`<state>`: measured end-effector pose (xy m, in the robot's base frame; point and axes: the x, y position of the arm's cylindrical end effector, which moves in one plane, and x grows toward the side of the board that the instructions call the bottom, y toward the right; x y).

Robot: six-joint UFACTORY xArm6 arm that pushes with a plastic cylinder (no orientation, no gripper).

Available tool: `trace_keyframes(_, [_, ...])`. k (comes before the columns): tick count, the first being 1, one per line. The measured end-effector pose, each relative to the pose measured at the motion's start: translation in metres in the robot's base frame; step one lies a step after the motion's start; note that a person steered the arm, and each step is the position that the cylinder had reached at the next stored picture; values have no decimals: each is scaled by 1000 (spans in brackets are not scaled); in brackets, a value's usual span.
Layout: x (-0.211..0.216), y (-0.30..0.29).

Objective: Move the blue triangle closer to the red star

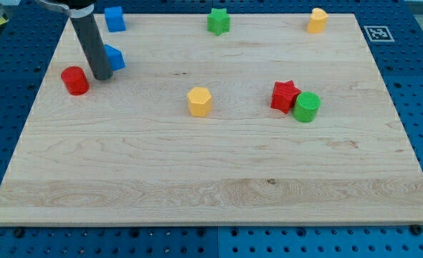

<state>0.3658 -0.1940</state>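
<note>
My tip (102, 76), a bare rod with no claw to open, touches the blue triangle (115, 57) at its nine o'clock side, placed to shove it toward the red star (284, 95) at four o'clock.

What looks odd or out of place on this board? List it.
Nothing stands out. All blocks sit flat on the wooden board, none tipped or damaged. My tip is against the view's left side of the blue triangle; the red star touches the green cylinder.

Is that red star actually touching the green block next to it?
Touching, as far as the camera view shows: the red star and the green block sit pressed together with no strip of board visible between them, the green one overlapping the star's lower right edge.
</note>
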Motion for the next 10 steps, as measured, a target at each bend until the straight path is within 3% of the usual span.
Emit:
trace_keyframes(6, [-69,-28])
trace_keyframes(10, [-71,45])
